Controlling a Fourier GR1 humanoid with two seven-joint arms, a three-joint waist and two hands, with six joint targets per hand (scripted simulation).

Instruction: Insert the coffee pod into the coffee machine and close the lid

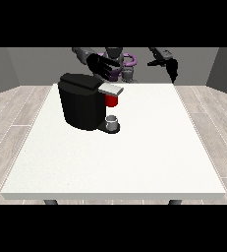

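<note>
White table [134,162], black coffee machine [83,106]; above it 1 robot hand [101,65], fingers spread, empty.

Robot body: dark grey torso [116,61] with purple loops of cable or tubing [129,59] around the chest. Grey upper arm segments [80,52] running into black forearms. Both hands black: the hand at the view's left [101,65], the hand at the view's right [171,67].

matt black plastic coffee machine [80,106] with a grey metal-looking lid [110,89] on a matt white table [134,162].
</note>
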